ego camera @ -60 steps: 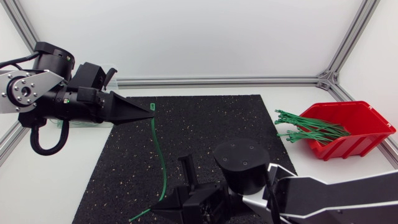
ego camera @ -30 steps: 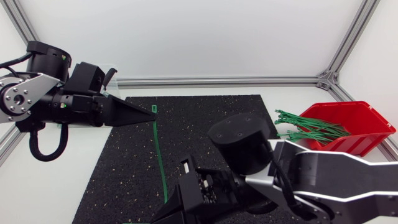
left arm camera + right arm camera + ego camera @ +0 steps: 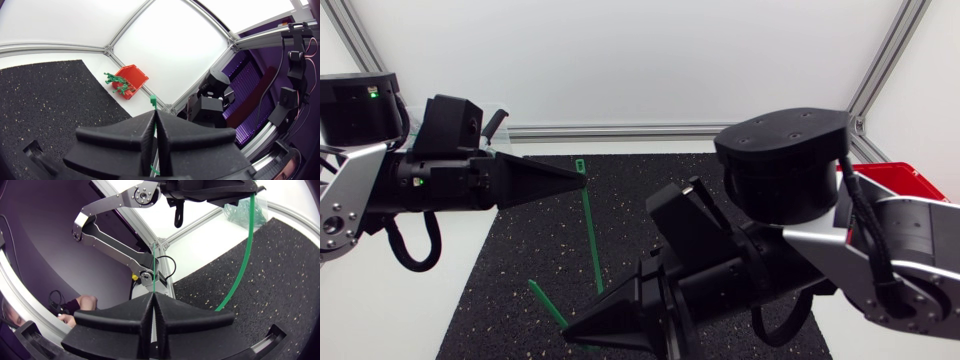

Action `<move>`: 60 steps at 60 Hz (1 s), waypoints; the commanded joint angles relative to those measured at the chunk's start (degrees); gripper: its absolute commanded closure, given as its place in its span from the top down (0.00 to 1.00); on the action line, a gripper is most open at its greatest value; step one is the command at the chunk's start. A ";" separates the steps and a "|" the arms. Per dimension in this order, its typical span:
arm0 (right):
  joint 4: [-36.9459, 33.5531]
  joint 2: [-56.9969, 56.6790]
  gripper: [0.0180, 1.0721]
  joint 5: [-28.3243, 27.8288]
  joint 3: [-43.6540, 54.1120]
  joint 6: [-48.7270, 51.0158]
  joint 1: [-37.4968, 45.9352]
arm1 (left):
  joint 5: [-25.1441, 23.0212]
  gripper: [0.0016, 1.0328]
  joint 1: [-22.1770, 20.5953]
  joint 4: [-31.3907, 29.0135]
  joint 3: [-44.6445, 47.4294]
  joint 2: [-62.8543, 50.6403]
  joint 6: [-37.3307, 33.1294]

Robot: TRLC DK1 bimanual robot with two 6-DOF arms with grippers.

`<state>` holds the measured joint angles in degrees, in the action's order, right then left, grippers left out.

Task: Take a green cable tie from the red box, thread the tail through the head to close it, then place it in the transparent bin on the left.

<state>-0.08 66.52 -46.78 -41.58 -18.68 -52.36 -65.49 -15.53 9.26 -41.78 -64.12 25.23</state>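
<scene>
Head view: left gripper clamps the green cable tie by its head; right gripper pinches the tail.

Left wrist view: head protrudes past closed fingers.

Right wrist view: likewise the tail. Align it squarely with the head before feeding.

Head view: fixed overhead, looking down on mat. Left wrist: close behind left gripper, faces 3 o'clock. Right wrist: faces 8 o'clock. All share green cable tie.
</scene>
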 commanded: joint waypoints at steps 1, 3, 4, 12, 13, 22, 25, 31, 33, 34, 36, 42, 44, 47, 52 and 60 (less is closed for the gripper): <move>-0.63 -1.48 0.05 -2.43 -1.04 -8.57 1.91 | 0.19 0.03 -0.55 1.11 1.88 1.01 2.45; -0.63 -1.75 0.05 -4.19 -1.22 -10.77 2.96 | 0.28 0.03 -0.47 1.11 2.23 1.54 2.45; -0.63 -1.83 0.05 -4.89 -1.31 -11.47 3.40 | 0.37 0.03 -0.47 1.11 2.32 1.80 2.45; -0.98 -1.57 0.05 -9.20 -2.98 -18.68 6.04 | 2.13 0.03 -0.47 1.82 4.25 5.85 2.45; -1.15 -1.48 0.05 -9.38 -3.24 -19.20 6.13 | 2.21 0.03 -0.47 1.91 4.51 6.11 2.45; -1.59 -0.87 0.05 -12.28 -6.05 -28.34 8.41 | 3.62 0.03 -0.55 4.02 6.18 8.39 2.36; -1.68 -0.43 0.05 -13.16 -6.93 -30.72 8.76 | 4.23 0.03 -0.64 4.37 6.54 9.01 2.28; -1.68 0.80 0.05 -15.00 -8.69 -35.02 9.73 | 5.90 0.03 -1.70 4.89 7.15 9.63 1.57; -1.68 1.15 0.05 -15.44 -9.04 -36.34 10.17 | 6.26 0.03 -1.96 4.89 7.24 9.63 1.40; -1.68 1.42 0.05 -15.71 -9.31 -36.78 10.35 | 6.34 0.03 -2.05 4.89 7.33 9.63 1.22; -1.68 1.95 0.05 -15.88 -9.75 -37.75 10.61 | 6.61 0.03 -2.31 4.98 7.41 9.63 1.05; -1.68 3.00 0.05 -17.02 -10.36 -41.26 11.75 | 8.98 0.03 -3.19 5.77 7.59 10.06 0.52; -1.68 3.18 0.05 -17.20 -10.62 -41.70 12.10 | 9.24 0.03 -3.19 5.77 7.59 10.15 0.08; -1.68 3.53 0.05 -17.55 -10.98 -42.58 12.37 | 9.60 0.03 -3.46 5.95 7.68 10.15 -0.19; -1.77 3.62 0.05 -17.90 -11.24 -43.29 13.07 | 10.56 0.03 -3.63 6.39 8.12 10.33 -0.54; -2.82 3.88 0.05 -18.43 -11.77 -43.37 13.77 | 11.79 0.03 -4.33 6.48 8.64 10.94 -1.50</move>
<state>-1.96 69.47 -64.58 -51.66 -60.05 -39.24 -54.43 -19.11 14.90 -34.83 -54.22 24.97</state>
